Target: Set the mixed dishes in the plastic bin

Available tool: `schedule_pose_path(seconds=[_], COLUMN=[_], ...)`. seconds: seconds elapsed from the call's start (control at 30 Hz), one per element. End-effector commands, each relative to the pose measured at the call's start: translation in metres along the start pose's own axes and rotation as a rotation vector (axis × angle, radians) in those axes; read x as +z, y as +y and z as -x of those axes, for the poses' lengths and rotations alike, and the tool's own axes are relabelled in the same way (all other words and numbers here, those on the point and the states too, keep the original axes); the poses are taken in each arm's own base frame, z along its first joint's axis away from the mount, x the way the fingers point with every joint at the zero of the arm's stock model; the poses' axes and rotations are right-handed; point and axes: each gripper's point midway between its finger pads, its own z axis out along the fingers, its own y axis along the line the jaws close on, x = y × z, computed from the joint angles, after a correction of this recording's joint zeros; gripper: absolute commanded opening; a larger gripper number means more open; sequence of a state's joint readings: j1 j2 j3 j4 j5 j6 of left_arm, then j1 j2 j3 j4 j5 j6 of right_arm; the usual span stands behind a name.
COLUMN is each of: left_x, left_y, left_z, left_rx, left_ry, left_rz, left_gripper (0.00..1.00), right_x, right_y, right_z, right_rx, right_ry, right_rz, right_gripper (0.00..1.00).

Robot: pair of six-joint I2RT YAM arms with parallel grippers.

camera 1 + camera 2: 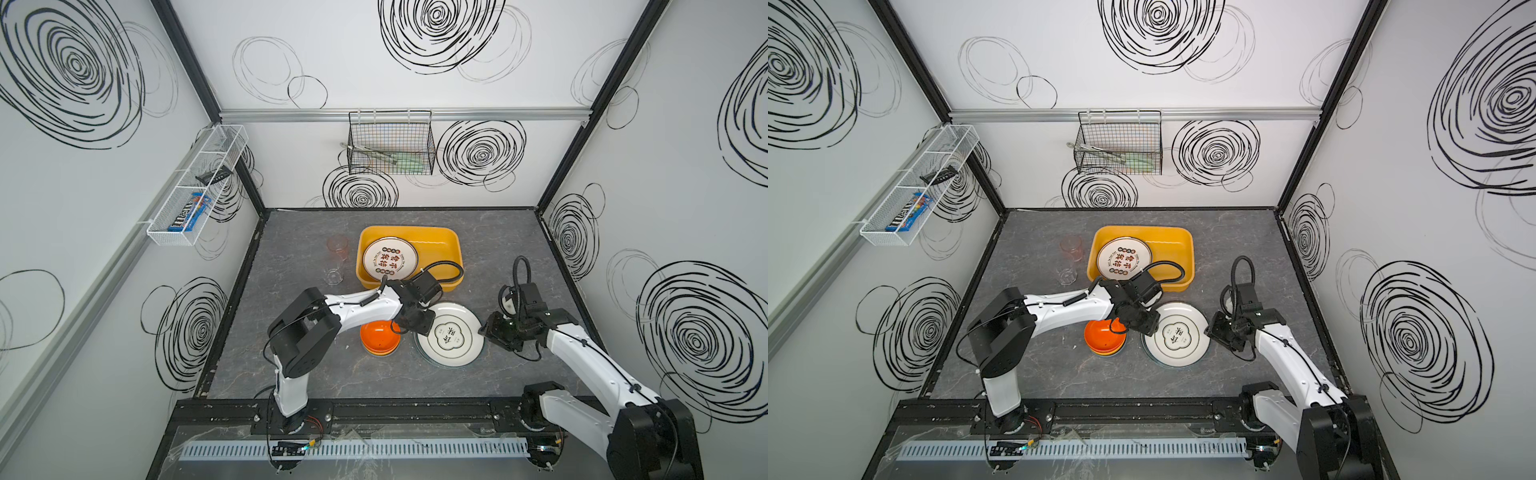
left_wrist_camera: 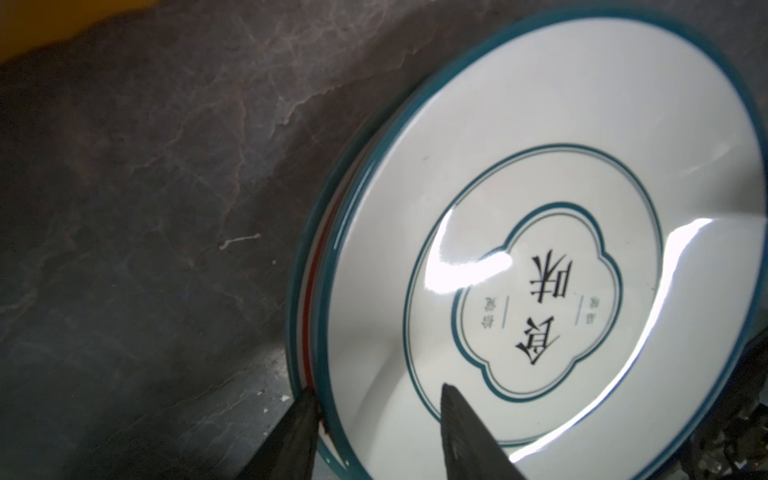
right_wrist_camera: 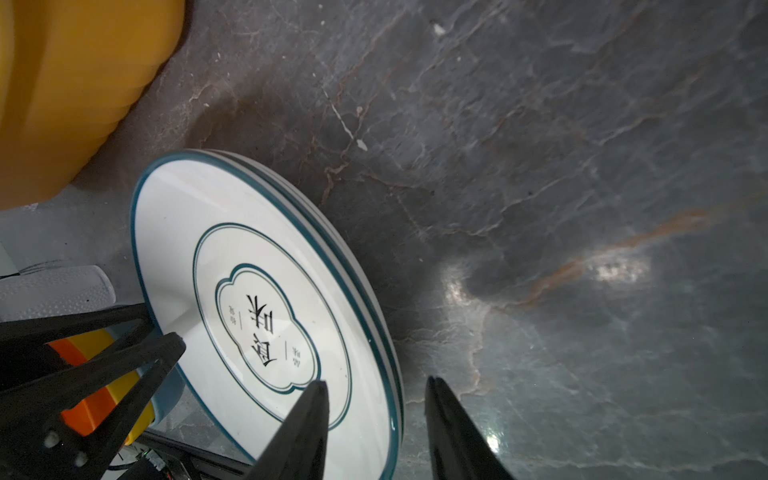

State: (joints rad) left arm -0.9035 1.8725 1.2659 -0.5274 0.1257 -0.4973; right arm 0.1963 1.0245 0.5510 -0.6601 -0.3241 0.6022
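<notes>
The plastic bin [image 1: 441, 235] is a shallow yellow-orange tub with rounded corners, standing at the back middle of the grey marbled surface [image 1: 498, 249]. Inside it, against its left end, a white plate [image 1: 390, 258] lies flat. It bears large red and black characters in the middle and small dark medallions around its rim; the fine lettering there is too small to read.

Just in front of the bin a stack of plates [image 1: 451, 337] sits on the surface. The top plate [image 2: 540, 137] is white with a dark green rim, thin green rings and a lobed green frame holding two bold black characters, 食味. The small characters flanking them are blurred. A red line shows on a plate underneath.

Left of the stack, nested bowls [image 1: 378, 340] rest with the orange one on top, then yellow and blue below. A pinkish cup [image 1: 337, 244] and a clear cup [image 1: 333, 276] stand left of the bin.

The left pincer [image 2: 378, 392] is released, its fingers spread astride the stack's left rim. The right pincer [image 3: 376, 382] is likewise released, one finger over the top plate and the other outside the right rim.

In the white mesh rack [image 1: 195, 183] on the left wall, a blue packet [image 1: 189, 214] reads "m&m's".
</notes>
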Motion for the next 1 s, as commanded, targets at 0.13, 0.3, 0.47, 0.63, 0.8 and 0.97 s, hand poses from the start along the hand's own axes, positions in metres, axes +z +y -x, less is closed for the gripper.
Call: schedule_pose_path(seconds=[0.13,0.3,0.47,0.63,0.8,0.97], left_x=[-0.019,-0.023,-0.019,-0.016,-0.015,-0.012], left_y=[-0.008,-0.010,-0.009,-0.010,-0.013,-0.014], left_z=[0.012,0.014,0.011,0.009,0.009,0.007], left_rx=[0.009,0.012,0.013,0.015,0.017,0.018], left_ry=[-0.052,-0.065,-0.051,-0.042,-0.040,-0.029], left_rz=[-0.006,-0.009,-0.011,-0.017,-0.027,-0.033], left_gripper=[0.52,0.52,0.51,0.48,0.47,0.46], right_x=[0.007,0.008,0.009,0.009,0.010,0.010], right_y=[-0.002,-0.001,-0.001,-0.002,-0.002,-0.002], right_z=[-0.005,-0.005,-0.007,-0.007,-0.007,-0.007], right_rx=[0.009,0.009,0.007,0.006,0.006,0.008], right_ry=[0.024,0.028,0.032,0.031,0.031,0.033], right_rz=[0.008,0.011,0.011,0.011,0.010,0.010], right_gripper=[0.40,0.40,0.40,0.40,0.40,0.40])
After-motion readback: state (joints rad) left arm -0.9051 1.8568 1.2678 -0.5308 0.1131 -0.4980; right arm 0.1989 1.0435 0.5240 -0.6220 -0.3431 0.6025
